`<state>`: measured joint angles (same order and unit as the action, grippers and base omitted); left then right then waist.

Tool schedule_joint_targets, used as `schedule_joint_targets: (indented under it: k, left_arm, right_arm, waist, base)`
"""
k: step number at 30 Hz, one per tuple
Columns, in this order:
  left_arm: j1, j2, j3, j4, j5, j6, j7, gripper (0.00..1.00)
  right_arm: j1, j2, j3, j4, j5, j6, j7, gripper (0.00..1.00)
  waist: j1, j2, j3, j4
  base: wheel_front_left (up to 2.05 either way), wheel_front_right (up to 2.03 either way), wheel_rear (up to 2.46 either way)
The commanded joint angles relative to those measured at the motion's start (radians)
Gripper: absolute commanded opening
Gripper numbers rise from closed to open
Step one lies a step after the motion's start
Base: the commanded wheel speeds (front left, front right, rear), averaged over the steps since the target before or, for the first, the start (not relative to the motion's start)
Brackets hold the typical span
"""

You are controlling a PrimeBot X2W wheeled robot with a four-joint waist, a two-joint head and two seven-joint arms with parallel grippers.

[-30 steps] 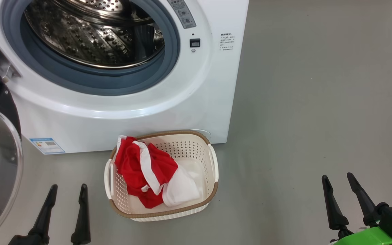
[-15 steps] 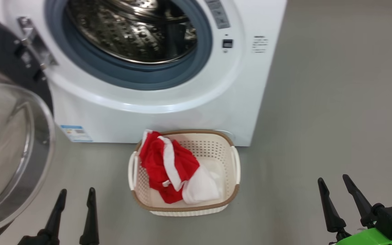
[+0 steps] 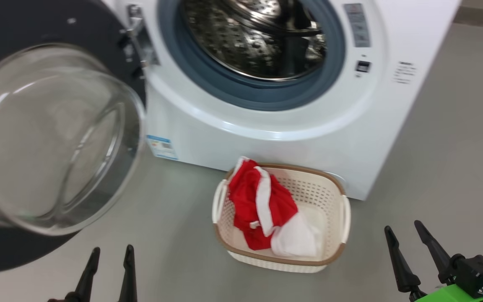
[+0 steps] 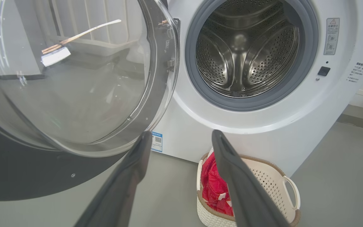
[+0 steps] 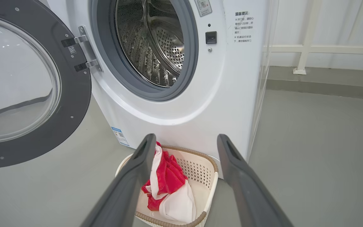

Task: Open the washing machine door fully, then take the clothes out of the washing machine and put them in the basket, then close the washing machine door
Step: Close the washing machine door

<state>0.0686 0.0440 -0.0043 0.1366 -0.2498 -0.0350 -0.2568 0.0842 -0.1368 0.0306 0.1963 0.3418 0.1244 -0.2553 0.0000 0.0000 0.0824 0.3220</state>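
Observation:
The white washing machine stands with its steel drum bare inside. Its door, black-rimmed with a glass bowl, hangs wide open at the left. On the floor against the machine's front sits the cream basket, and the red-and-white clothes lie in it. My left gripper is open low at the left, below the door. My right gripper is open at the lower right, apart from the basket.
Grey floor spreads to the right of the machine. A white railing runs along the wall behind it. The open door juts out over the floor on the left. A small blue label sits low on the machine's front.
The head camera has swung left, so machine and basket sit further right and more of the door shows. Both grippers stay open and low.

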Motion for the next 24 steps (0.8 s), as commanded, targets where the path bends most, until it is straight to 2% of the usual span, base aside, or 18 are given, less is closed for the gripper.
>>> schedule_joint_targets:
  k: [1,7,16,24]
  left_arm:
    - [-0.004,0.006,0.025,-0.020,-0.008,0.010,-0.005,1.00]
    - [0.014,0.006,0.004,-0.030,-0.016,0.031,-0.005,1.00]
    - [0.031,0.006,0.001,-0.071,-0.055,0.076,-0.005,1.00]
    - [0.048,0.006,0.004,-0.094,-0.070,0.094,-0.005,1.00]
  right_arm:
    - [0.000,-0.020,0.029,-0.020,0.009,0.006,-0.006,1.00]
    - [0.006,-0.021,0.047,-0.016,0.010,0.006,-0.006,1.00]
    - [-0.050,-0.046,0.108,0.010,0.019,0.006,-0.006,1.00]
    - [-0.073,-0.054,0.141,0.025,0.027,0.006,-0.006,1.00]
  waist:
    - [0.0000,0.0000,-0.027,0.093]
    - [0.0000,0.0000,-0.028,0.160]
    - [0.0000,0.0000,-0.008,0.179]
    - [0.0000,0.0000,-0.010,0.182]
  base:
    - [0.00,0.00,0.00]
    - [0.00,0.00,0.00]
    - [0.00,0.00,0.00]
    - [0.00,0.00,0.00]
